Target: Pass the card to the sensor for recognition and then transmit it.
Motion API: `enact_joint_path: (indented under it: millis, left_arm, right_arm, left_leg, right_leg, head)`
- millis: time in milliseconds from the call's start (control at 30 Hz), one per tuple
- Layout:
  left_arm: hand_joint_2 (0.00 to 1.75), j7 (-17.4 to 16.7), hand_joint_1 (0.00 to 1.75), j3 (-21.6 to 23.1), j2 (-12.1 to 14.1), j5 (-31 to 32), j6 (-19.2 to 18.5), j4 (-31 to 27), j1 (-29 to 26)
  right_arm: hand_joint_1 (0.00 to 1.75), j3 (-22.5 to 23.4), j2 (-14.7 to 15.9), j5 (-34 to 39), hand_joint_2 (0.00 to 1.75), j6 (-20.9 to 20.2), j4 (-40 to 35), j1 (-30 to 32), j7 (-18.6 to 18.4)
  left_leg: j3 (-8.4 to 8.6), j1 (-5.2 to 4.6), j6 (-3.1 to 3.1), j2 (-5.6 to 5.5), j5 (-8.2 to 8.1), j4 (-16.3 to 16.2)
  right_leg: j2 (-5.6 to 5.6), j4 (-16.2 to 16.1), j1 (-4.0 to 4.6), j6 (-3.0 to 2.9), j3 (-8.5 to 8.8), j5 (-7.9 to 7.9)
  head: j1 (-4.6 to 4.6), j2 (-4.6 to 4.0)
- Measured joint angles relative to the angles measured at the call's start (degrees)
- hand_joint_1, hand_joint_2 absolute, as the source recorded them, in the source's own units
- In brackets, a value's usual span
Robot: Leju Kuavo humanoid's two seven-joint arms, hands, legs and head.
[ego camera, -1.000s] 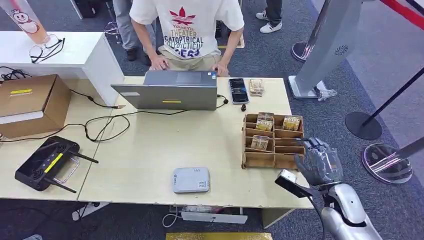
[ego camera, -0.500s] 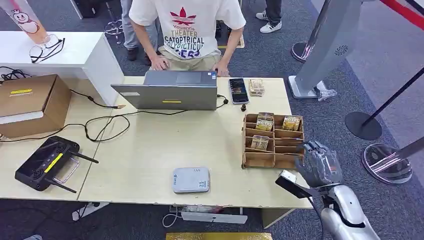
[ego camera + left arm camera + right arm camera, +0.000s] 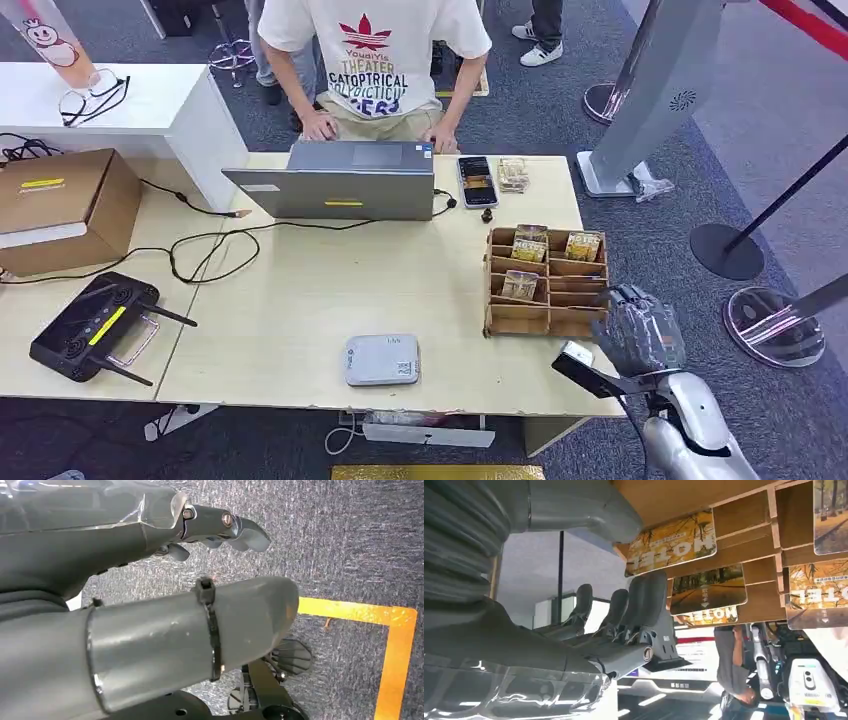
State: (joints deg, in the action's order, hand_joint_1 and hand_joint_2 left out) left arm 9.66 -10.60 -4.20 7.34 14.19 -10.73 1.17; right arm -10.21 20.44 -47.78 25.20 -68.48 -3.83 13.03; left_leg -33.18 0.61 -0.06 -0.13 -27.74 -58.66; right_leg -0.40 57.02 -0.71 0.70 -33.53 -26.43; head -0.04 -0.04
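I see the table (image 3: 300, 300) across the frame's middle, with the wooden card rack (image 3: 546, 283) at its right and cards (image 3: 519, 285) standing in the slots. My right hand (image 3: 640, 332), lower right beside the rack, is spread and empty; my left hand (image 3: 150, 580) hangs over carpet, fingers apart, empty.

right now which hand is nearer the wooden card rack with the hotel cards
Right. The right hand is raised just beside the wooden card rack, at its right end. The left hand hangs low over the grey carpet, away from the rack.
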Motion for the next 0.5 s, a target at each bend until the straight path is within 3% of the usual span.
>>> enact_joint_path:
  millis: [367, 500]
  left_arm:
    - [0.00, 0.3, 0.00, 0.0, 0.1, 0.5, 0.0, 0.0, 0.0]
    - [0.00, 0.3, 0.00, 0.0, 0.1, 0.5, 0.0, 0.0, 0.0]
  right_arm:
    - [1.12, 0.6, -0.4, 0.8, 1.75, -0.4, 0.3, 0.2, -0.1]
    - [1.48, 0.6, -0.6, 1.0, 1.75, -0.8, 1.1, -0.5, 0.4]
  left_leg:
    - [0.00, 0.00, 0.00, 0.00, 0.00, 0.0]
    - [0.00, 0.00, 0.00, 0.00, 0.00, 0.0]
  right_leg:
    - [0.00, 0.0, 0.00, 0.00, 0.00, 0.00]
    - [0.01, 0.0, 0.00, 0.00, 0.01, 0.01]
  head:
    - [0.00, 0.00]
    - [0.00, 0.00]
